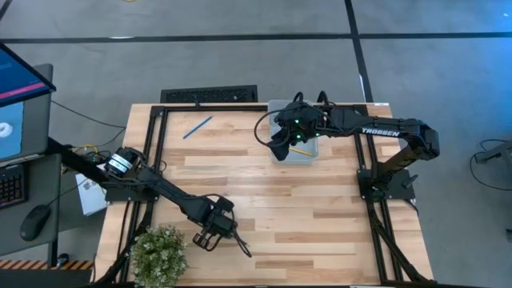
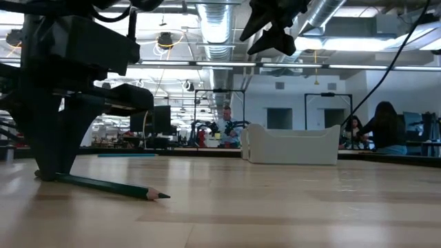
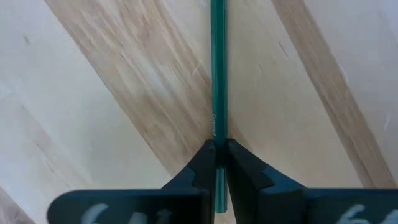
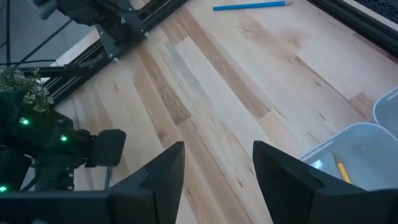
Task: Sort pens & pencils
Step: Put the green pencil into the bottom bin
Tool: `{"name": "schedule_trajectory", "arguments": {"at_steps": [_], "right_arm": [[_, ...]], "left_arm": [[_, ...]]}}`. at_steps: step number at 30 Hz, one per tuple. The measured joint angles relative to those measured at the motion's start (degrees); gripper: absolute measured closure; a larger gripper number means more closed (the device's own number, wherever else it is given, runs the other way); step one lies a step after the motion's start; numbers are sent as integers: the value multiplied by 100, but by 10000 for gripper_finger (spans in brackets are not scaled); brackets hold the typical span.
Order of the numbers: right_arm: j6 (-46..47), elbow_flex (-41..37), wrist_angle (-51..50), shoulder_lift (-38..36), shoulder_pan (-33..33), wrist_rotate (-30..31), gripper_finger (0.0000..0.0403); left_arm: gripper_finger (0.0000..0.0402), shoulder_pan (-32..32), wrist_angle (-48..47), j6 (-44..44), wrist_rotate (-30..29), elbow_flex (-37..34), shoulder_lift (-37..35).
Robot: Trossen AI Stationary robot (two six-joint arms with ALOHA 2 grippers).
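A dark green pen (image 3: 217, 74), thin with a pointed tip (image 2: 164, 196), lies flat on the wooden table near its near edge (image 1: 240, 244). My left gripper (image 3: 217, 158) stands over its blunt end, shut on it. The light blue pencil (image 1: 198, 126) lies by itself toward the far left of the table (image 4: 252, 6). The yellow pencil (image 4: 341, 169) lies inside the pale bin (image 1: 312, 156). My right gripper (image 4: 217, 174) hangs open above the bin's edge, high over it in the low view (image 2: 275, 27), touching nothing. My left gripper pinches the dark green pen near its blunt end (image 3: 217, 134) between the two fingers. The fingers (image 2: 45, 172) come from above, pointing down, and reach to the tabletop. The pen's whole length lies on the table, its pointed tip away from the gripper.
A small potted plant (image 1: 160, 252) stands at the near left corner, close to my left arm. Black frame rails (image 1: 156, 144) run along the table's left and right sides. The bin (image 2: 293, 146) sits at the far middle. Bare wood lies between the arms.
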Motion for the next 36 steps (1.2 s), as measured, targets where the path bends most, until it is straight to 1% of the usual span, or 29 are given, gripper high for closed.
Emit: {"name": "schedule_trajectory", "arguments": {"at_steps": [13,15,17,22,25,29,36], "right_arm": [[0,0,-1,0,0,1,193],[0,0,-2,0,0,1,193],[0,0,-2,0,0,1,193],[-2,0,-2,0,0,1,193],[-2,0,-2,0,0,1,193],[-2,0,-3,0,0,1,193],[-4,0,-2,0,0,3,193]], "left_arm": [[388,25,80,-8,125,-14,-11],[384,31,90,-6,221,-16,-11],[373,33,119,-6,262,-23,-11],[328,25,168,22,201,-31,-11],[314,88,174,-44,247,-31,-11],[313,146,165,-157,304,-30,-11],[330,133,179,104,208,-28,-11]]}}
